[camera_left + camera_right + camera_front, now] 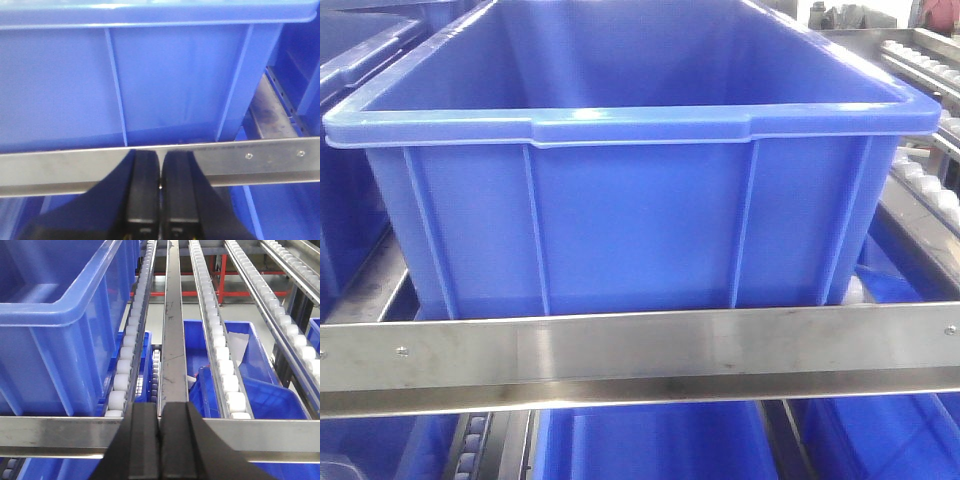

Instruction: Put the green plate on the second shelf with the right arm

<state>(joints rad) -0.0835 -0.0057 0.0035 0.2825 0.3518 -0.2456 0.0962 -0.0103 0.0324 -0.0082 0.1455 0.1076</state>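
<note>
The green plate is out of view in every frame. My left gripper (160,156) is shut with nothing between its black pads, its tips level with a steel front rail (250,162) below a big blue bin (165,80). My right gripper (160,407) is also shut and empty, hovering at the steel front rail (55,432) of a roller shelf, in line with a flat steel divider bar (173,340). Neither gripper shows in the front view, where the blue bin (630,190) fills the frame behind a steel rail (640,355).
White roller tracks (220,347) run away from me on the shelf. Another blue bin (55,325) stands at the left of the right wrist view. Lower blue bins (250,390) sit beneath the rollers, one holding white paper (239,342). A red frame (225,270) stands far back.
</note>
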